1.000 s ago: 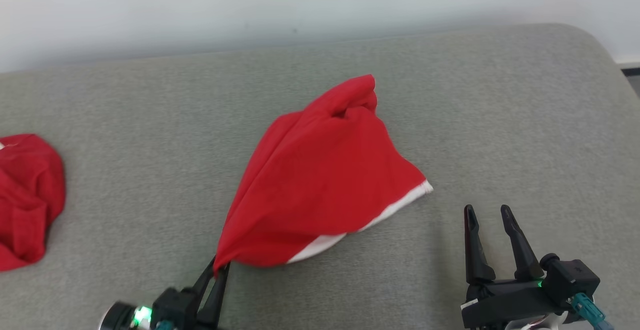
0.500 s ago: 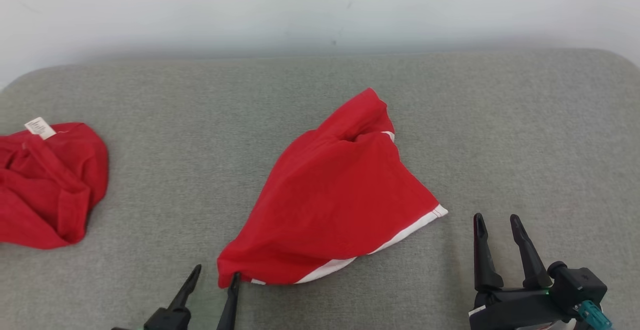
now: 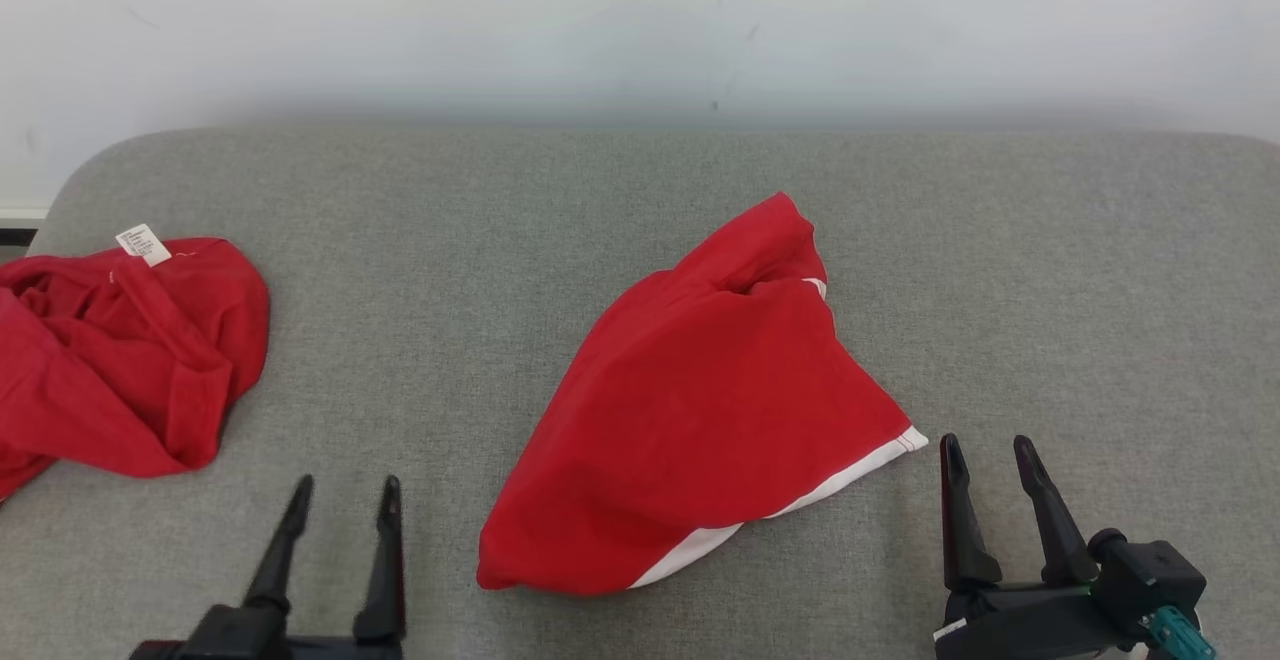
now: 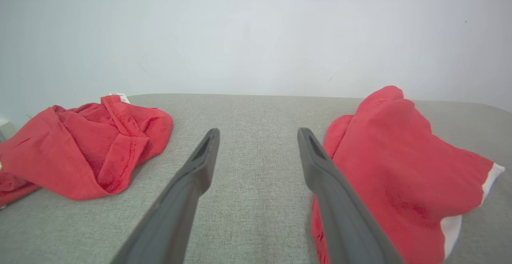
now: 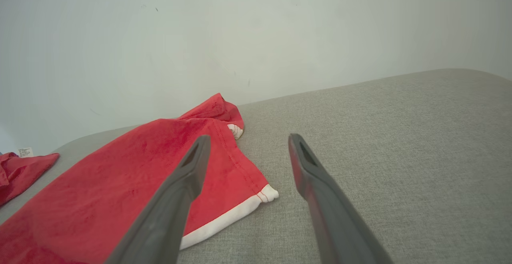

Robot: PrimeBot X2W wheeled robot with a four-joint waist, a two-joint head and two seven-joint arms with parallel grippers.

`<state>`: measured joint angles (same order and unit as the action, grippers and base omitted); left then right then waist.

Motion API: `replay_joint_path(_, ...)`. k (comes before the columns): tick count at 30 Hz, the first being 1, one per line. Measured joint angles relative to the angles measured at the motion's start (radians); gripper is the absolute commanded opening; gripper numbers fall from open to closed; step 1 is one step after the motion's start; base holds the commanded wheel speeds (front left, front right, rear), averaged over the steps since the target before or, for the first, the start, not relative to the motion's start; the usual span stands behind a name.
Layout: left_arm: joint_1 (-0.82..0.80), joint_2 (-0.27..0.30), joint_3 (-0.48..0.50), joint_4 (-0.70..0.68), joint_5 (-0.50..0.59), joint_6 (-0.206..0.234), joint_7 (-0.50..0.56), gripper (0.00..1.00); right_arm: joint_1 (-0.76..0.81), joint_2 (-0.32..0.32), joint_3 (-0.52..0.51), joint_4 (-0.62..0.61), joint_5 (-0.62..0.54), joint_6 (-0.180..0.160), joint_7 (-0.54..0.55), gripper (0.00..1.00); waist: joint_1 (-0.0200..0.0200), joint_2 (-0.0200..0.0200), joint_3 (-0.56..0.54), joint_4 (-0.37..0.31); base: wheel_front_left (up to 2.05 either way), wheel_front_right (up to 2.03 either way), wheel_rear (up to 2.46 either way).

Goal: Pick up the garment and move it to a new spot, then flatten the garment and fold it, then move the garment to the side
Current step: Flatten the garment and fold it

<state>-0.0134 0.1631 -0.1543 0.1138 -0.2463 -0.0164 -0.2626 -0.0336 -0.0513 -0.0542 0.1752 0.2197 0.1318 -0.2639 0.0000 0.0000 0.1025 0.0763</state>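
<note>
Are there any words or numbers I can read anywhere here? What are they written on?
The white tag on the crumpled red garment at the left: tiny printed lines, too small and blurred to read.
The red garment with white trim in the middle: no writing shows.
No other words, numbers or signs can be read.

The left end effector [image 3: 345, 488], a black claw with two long, dark, tapering fingers [image 3: 283, 540], sits at the lower left of the head view. Its fingers point up and away from the robot, lean slightly rightward and are spread wide. The right end effector [image 3: 985, 445], of the same build, sits at the lower right, its fingers likewise parted and leaning slightly leftward. Below them are its blocky black wrist housing [image 3: 1050, 610] and a teal plug [image 3: 1180, 632] on the outer side.
</note>
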Motion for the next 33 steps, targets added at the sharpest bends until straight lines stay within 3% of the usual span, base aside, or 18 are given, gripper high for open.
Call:
replay_joint_path(5,0.001,-0.03,0.067,-0.047,0.024,-0.003,0.0,1.0,0.014,0.0,0.004,0.009,-0.011,0.0,0.0,1.0,0.0,0.0,-0.019,0.002,0.0,0.0,0.0)
replay_joint_path(12,0.011,-0.053,0.124,-0.012,0.065,-0.03,0.0,1.0,0.024,-0.007,-0.007,0.028,-0.03,0.0,0.0,1.0,-0.0001,0.0,-0.054,0.004,0.0,0.0,0.0)
replay_joint_path(19,0.019,-0.076,0.147,0.012,0.089,-0.054,0.0,1.0,-0.074,-0.092,0.055,0.131,-0.03,0.0,0.0,1.0,0.0,-0.0001,-0.056,0.023,0.0,0.0,0.0)
replay_joint_path(25,0.012,-0.091,0.154,0.021,0.098,-0.069,0.0,1.0,-0.21,-0.163,0.104,0.356,-0.021,0.0,0.001,1.0,0.0001,0.0,-0.034,0.043,0.0,0.0,0.0)
replay_joint_path(33,-0.019,-0.108,0.15,0.039,0.103,-0.08,0.0,1.0,-0.365,-0.202,0.182,0.645,0.02,0.0,0.0,1.0,0.0001,0.0,0.015,0.079,0.0,0.0,0.0)
